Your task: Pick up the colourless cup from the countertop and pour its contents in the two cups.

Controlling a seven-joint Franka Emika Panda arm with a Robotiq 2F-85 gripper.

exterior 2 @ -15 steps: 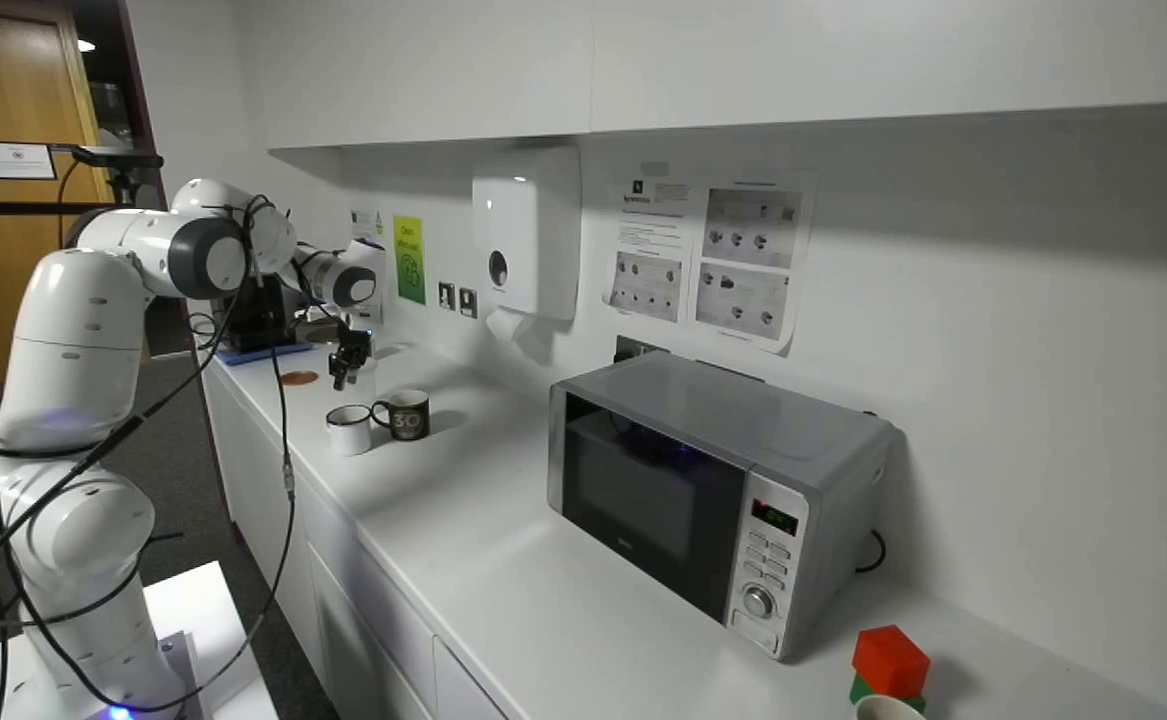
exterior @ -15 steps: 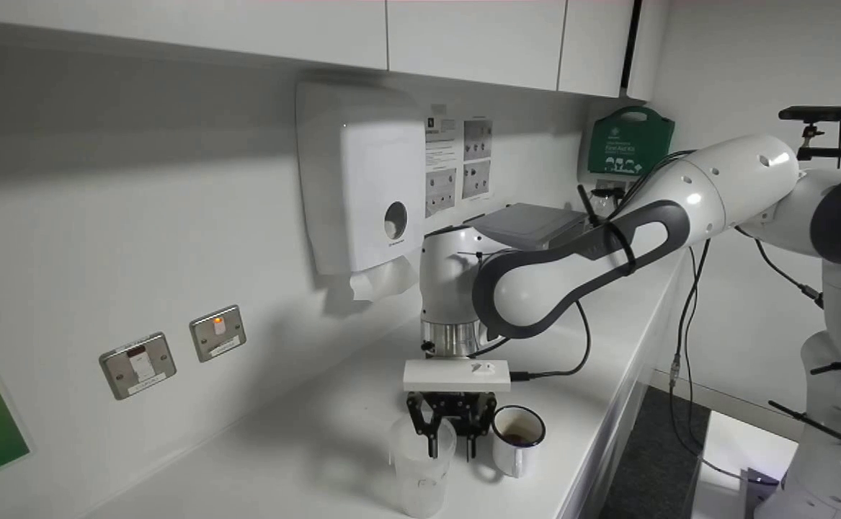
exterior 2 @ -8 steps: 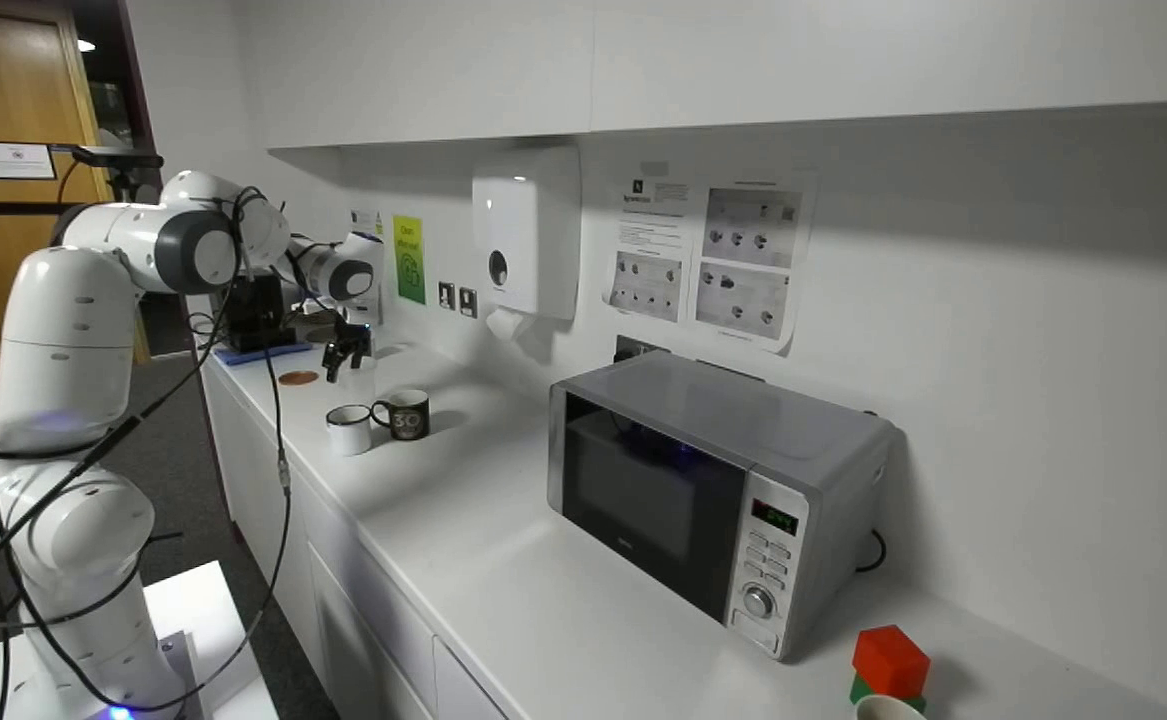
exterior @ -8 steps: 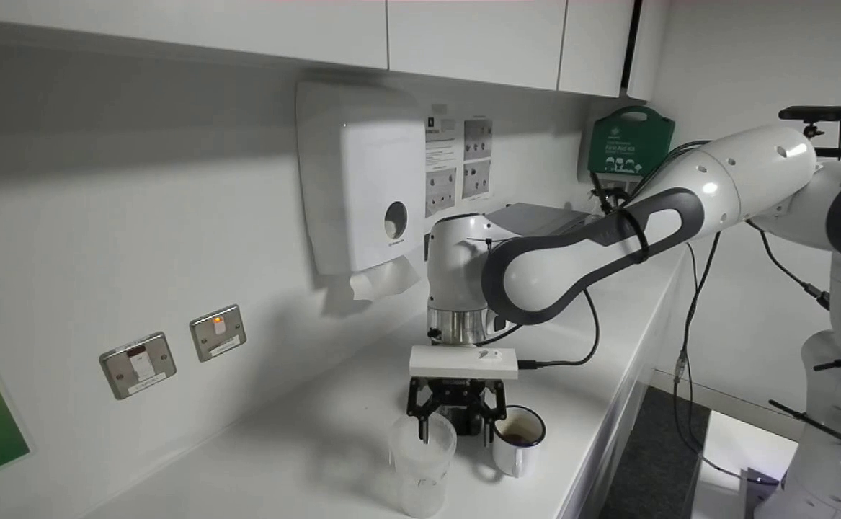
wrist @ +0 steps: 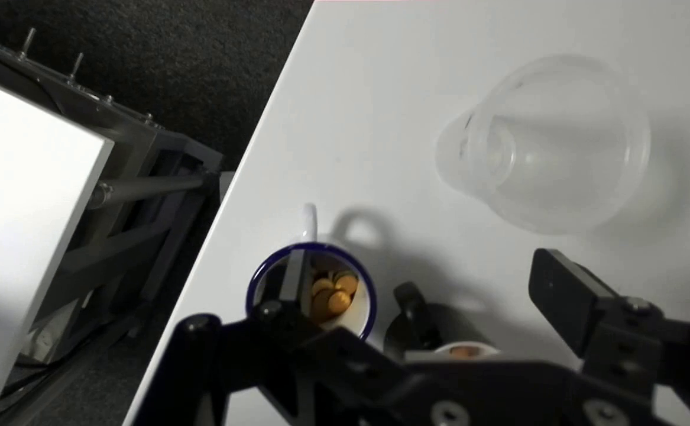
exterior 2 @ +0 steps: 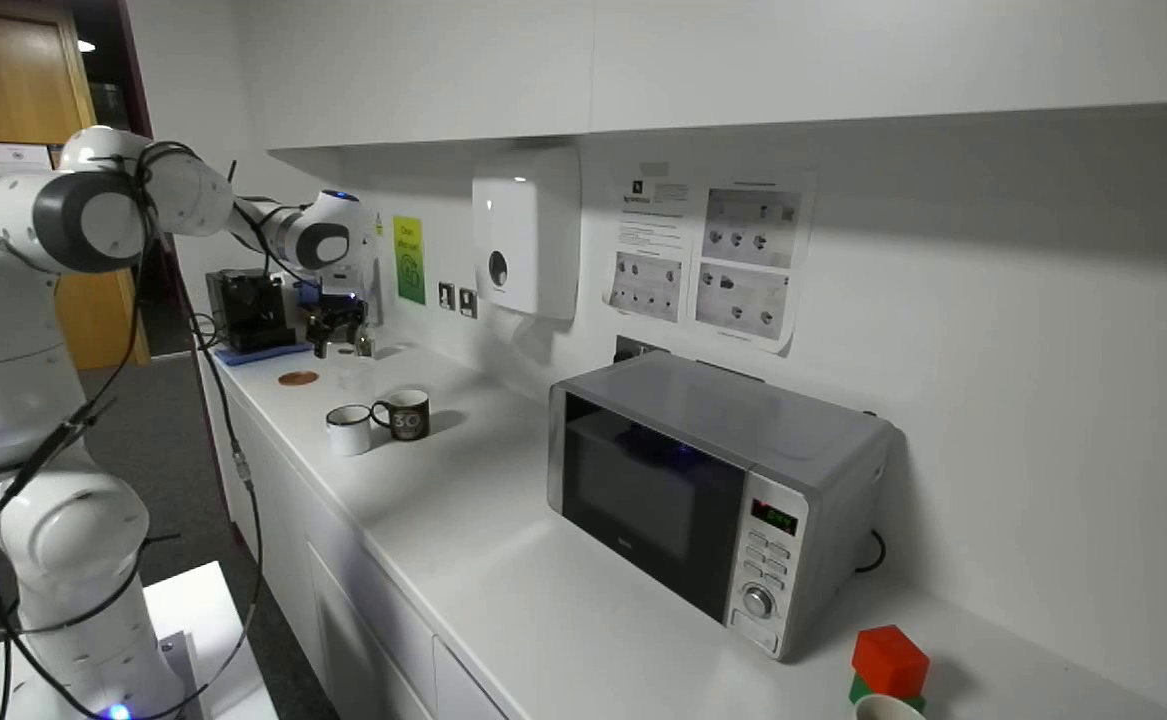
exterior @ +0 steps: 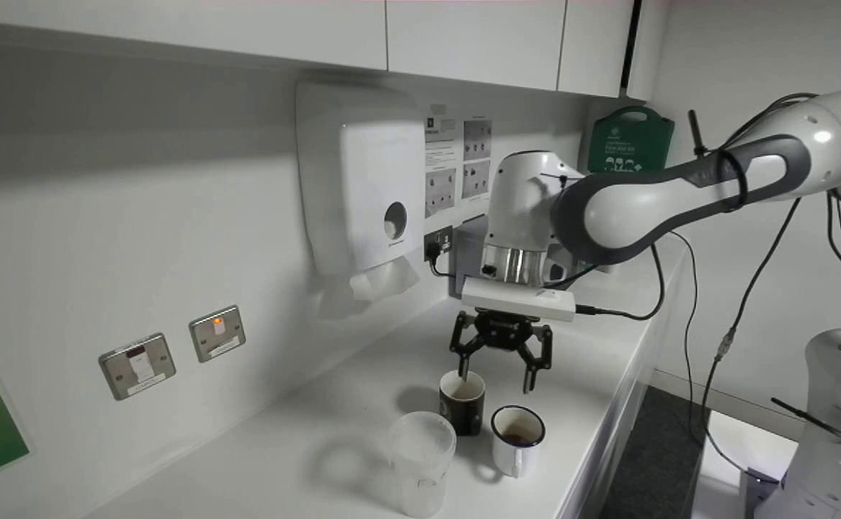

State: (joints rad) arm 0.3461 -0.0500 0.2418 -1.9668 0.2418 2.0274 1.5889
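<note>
Late stage, poss. the end point, of the pour. The clear cup (exterior: 422, 465) stood upright on the bench (exterior: 283, 476) near the white mug (exterior: 518, 447) & the dark mug (exterior: 461, 407); in wrist view no contents were visible in it. The white mug contained a heap of coppery discs (wrist: 339, 302); the dark mug, largely hidden behind the claw (exterior: 496, 385) in wrist view, showed an orange-brown patch (wrist: 466, 351) within, prob. more of same. Exact split btwn mugs: couldn't tell. The claw hung above the bench, fingers (wrist: 563, 296) spread w/ nothing btwn them, i.e. released. Est. status: pick-up, pour into both mugs & set-down of the clear cup all appeared done; remaining step, if any, was prob. just to withdraw the claw w/o knocking the mug rims.
</note>
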